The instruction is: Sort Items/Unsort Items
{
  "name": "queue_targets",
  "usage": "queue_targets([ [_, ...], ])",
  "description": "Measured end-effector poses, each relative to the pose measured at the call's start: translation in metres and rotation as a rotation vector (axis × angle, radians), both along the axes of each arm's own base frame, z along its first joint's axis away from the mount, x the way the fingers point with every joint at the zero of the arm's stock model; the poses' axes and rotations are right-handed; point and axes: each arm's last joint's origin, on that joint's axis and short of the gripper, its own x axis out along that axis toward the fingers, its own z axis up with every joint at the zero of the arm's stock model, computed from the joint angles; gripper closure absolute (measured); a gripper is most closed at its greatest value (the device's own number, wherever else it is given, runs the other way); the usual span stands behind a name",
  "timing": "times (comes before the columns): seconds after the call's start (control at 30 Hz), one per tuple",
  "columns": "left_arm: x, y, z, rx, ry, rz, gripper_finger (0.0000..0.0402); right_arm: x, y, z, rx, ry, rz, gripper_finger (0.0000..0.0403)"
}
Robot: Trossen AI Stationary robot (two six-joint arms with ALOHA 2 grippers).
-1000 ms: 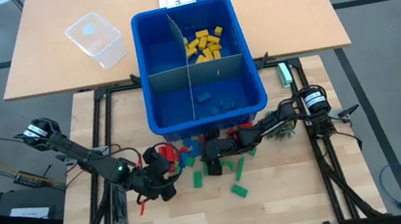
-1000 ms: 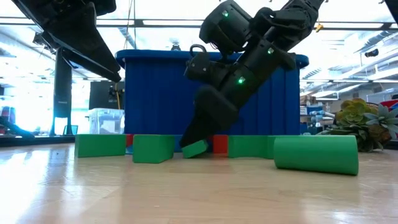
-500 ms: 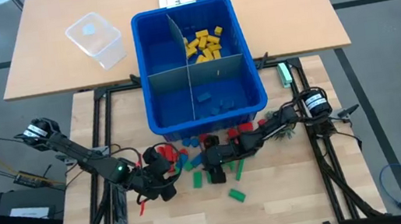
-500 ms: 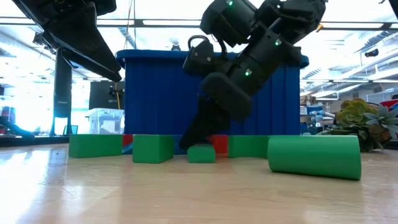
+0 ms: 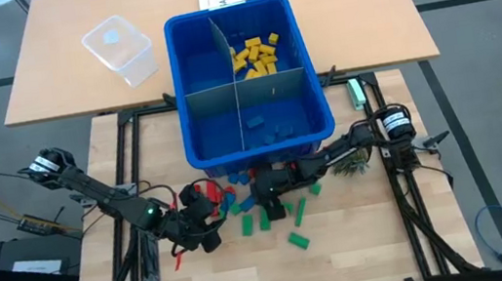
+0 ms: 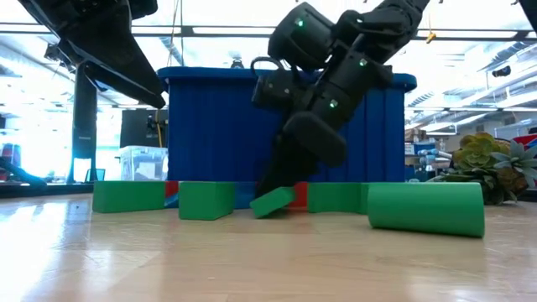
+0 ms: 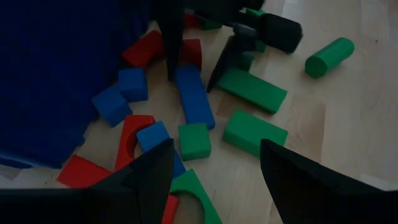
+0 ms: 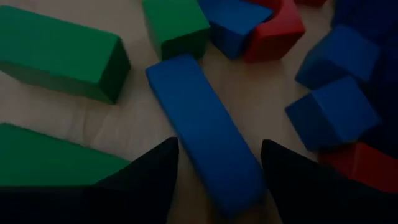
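Note:
Red, blue and green blocks (image 5: 240,201) lie scattered on the table in front of the blue bin (image 5: 186,81). Inside the bin, yellow blocks (image 5: 257,54) fill the far right compartment and blue ones (image 5: 269,130) the near right one. My right gripper (image 8: 219,144) slants down, open, with its fingers on either side of one end of a long blue block (image 8: 199,118), which lies flat. A small green block (image 6: 273,202) stands tipped under that gripper. My left gripper (image 7: 214,186) hangs open above the loose blocks left of it, touching nothing. My right gripper has its fingers (image 6: 281,172) down beside the small green block (image 6: 277,197), coming from above at a slant. The block is tilted, with its lower edge on the table. Whether the fingers touch the long blue block, I cannot tell.
Grey dividers (image 5: 244,87) split the bin. A green cylinder (image 6: 426,208) lies near the table's front, and long green blocks (image 7: 252,90) lie beside the right gripper. A clear container (image 5: 118,49) stands on the far table. A small plant (image 5: 352,161) sits by the right arm.
My right gripper has rolled its wrist and shifted a little over the blocks, and is now opening again. The small green block under it lay flat half a second ago and now stands tipped again.

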Motion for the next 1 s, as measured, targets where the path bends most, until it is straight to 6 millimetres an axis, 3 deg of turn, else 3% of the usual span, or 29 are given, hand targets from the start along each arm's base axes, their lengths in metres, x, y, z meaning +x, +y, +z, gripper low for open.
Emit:
queue_targets([
  [0.27, 0.001, 0.000, 0.000, -0.004, -0.006, 0.001, 0.0157, -0.003, -0.009, -0.004, 0.072, 0.024, 0.001, 0.0169],
  [0.57, 0.002, -0.001, 0.002, 0.001, -0.018, -0.011, 0.0156, -0.006, -0.005, -0.006, 0.178, 0.052, -0.055, 0.0155],
  [0.8, 0.002, -0.001, 0.002, 0.004, -0.016, -0.014, 0.0156, -0.006, 0.003, -0.005, 0.137, 0.045, -0.041, 0.0130],
  [1.0, 0.002, -0.001, 0.001, 0.007, -0.015, -0.015, 0.0157, -0.003, 0.003, 0.019, 0.103, -0.010, 0.010, 0.0117],
])
